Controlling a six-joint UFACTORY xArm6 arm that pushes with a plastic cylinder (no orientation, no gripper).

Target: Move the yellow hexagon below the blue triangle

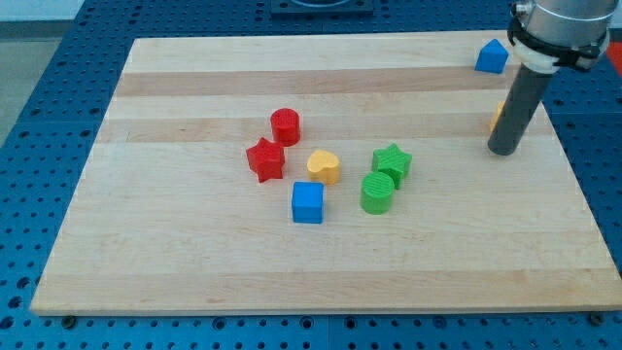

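Note:
The blue triangle (492, 56) lies near the board's top right corner. The yellow hexagon (497, 118) sits below it, and only a thin sliver shows at the rod's left edge. The rest is hidden behind the dark rod. My tip (503, 152) rests on the board just below the hexagon, near the right edge. I cannot tell whether the rod touches the hexagon.
A cluster sits mid-board: a red cylinder (285, 125), a red star (264, 159), a yellow heart (324, 166), a blue cube (307, 202), a green star (392, 161) and a green cylinder (377, 192). The wooden board (194, 272) lies on a blue perforated table.

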